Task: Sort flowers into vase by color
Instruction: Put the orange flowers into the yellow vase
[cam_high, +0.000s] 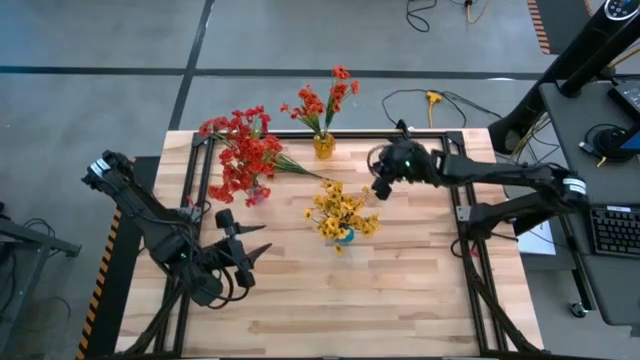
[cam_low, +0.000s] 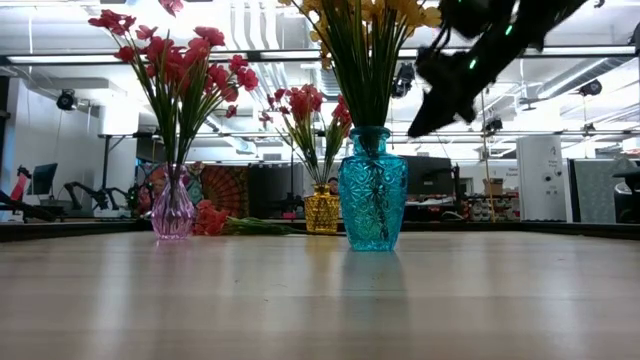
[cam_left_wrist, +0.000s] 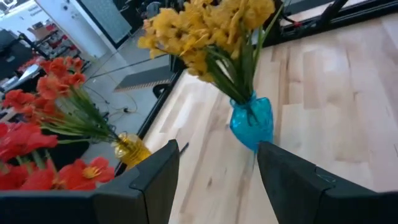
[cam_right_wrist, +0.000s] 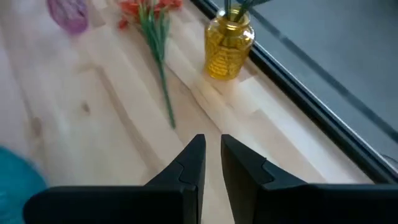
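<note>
Three vases stand on the wooden table. A pink glass vase (cam_low: 173, 210) holds red flowers (cam_high: 240, 150). A yellow vase (cam_high: 323, 147) holds orange-red flowers (cam_high: 320, 100). A blue vase (cam_low: 372, 190) holds yellow flowers (cam_high: 340, 210). One loose sprig (cam_high: 300, 168) lies flat on the table between the pink and yellow vases, its green stem (cam_right_wrist: 163, 81) pointing toward my right gripper. My right gripper (cam_high: 380, 190) hangs above the table right of the blue vase, shut and empty (cam_right_wrist: 212, 140). My left gripper (cam_high: 262, 240) waits open near the left front, facing the blue vase (cam_left_wrist: 252, 121).
Black frame rails run along the table's left, right and far edges (cam_high: 430, 133). A yellow-tipped cable lies on the floor beyond the far edge (cam_high: 432, 98). Bare wood stretches across the near half of the table (cam_high: 380, 300).
</note>
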